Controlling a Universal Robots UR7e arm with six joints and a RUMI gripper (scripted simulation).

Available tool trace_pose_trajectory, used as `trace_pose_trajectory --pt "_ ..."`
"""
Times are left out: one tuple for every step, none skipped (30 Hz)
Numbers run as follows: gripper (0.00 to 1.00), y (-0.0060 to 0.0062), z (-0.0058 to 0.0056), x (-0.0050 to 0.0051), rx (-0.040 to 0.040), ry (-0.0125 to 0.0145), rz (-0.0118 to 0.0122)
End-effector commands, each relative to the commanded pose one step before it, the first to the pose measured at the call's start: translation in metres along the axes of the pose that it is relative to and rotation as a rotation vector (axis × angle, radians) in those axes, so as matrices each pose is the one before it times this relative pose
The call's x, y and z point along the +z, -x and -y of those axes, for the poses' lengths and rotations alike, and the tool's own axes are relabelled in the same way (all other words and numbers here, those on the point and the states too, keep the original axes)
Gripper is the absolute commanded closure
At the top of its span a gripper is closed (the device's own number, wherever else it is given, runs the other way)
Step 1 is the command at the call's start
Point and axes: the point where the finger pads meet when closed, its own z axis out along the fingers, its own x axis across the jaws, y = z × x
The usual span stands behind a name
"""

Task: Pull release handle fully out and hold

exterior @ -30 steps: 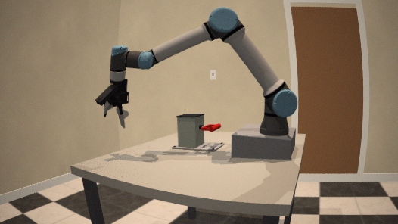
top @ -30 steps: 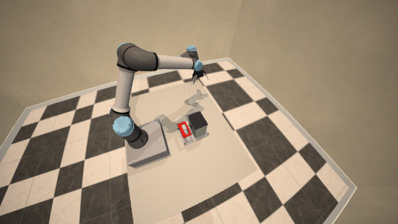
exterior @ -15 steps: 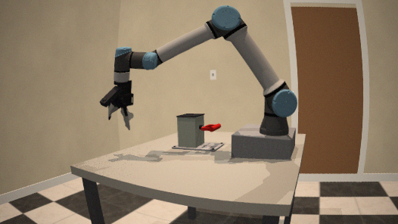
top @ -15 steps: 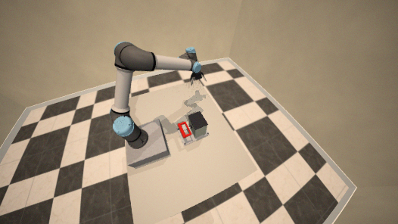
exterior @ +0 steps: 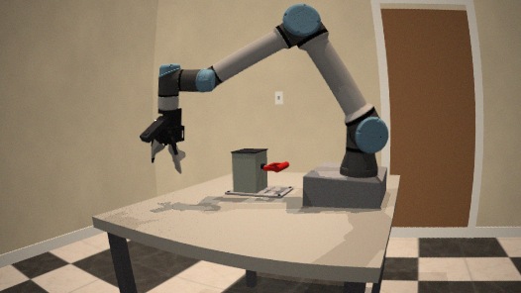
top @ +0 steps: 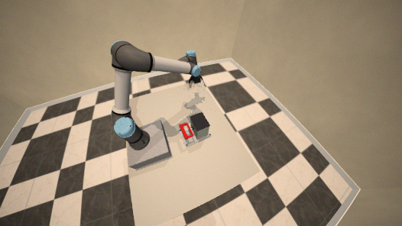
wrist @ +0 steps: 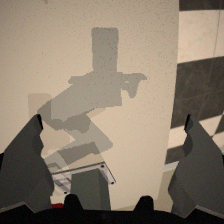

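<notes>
The red release handle sticks out of a grey box on the side that faces the arm's base. The box stands on a small metal plate on the table. My gripper is open and empty. It hangs high in the air over the far end of the table, well away from the box and on the side opposite the handle. In the wrist view the two dark fingers frame bare table, with the box top and the plate's corner at the bottom edge.
The arm's grey base block sits on the table close to the handle side of the box. The table edge and the checkered floor lie to the right in the wrist view.
</notes>
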Motion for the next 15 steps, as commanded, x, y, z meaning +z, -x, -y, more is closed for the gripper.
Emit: trace_pose_trajectory --pt "0.00 0.00977 -0.00344 0.00115 0.00149 -0.00838 0.01393" --pt "0.00 0.00408 -0.00134 0.00089 0.00062 -0.00263 0.00646" --pt "0.00 0.00417 -0.00137 0.00092 0.00065 -0.00269 0.00658" --pt "0.00 0.00425 -0.00140 0.00095 0.00069 -0.00275 0.00670" --pt "0.00 0.00434 -0.00142 0.00098 0.00073 -0.00281 0.00681" --pt "0.00 0.00442 -0.00145 0.00101 0.00077 -0.00287 0.00692" --pt "0.00 0.00451 -0.00147 0.00104 0.00081 -0.00293 0.00702" --pt "0.00 0.00459 -0.00150 0.00107 0.00085 -0.00298 0.00713" --pt "0.00 0.00467 -0.00153 0.00110 0.00089 -0.00304 0.00723" --pt "0.00 0.00475 -0.00155 0.00113 0.00093 -0.00310 0.00732" --pt "0.00 0.00483 -0.00158 0.00116 0.00098 -0.00315 0.00742" --pt "0.00 0.00490 -0.00160 0.00120 0.00102 -0.00321 0.00751" --pt "0.00 0.00498 -0.00162 0.00123 0.00107 -0.00327 0.00760" --pt "0.00 0.00505 -0.00165 0.00126 0.00111 -0.00332 0.00769" --pt "0.00 0.00512 -0.00167 0.00130 0.00116 -0.00338 0.00777"
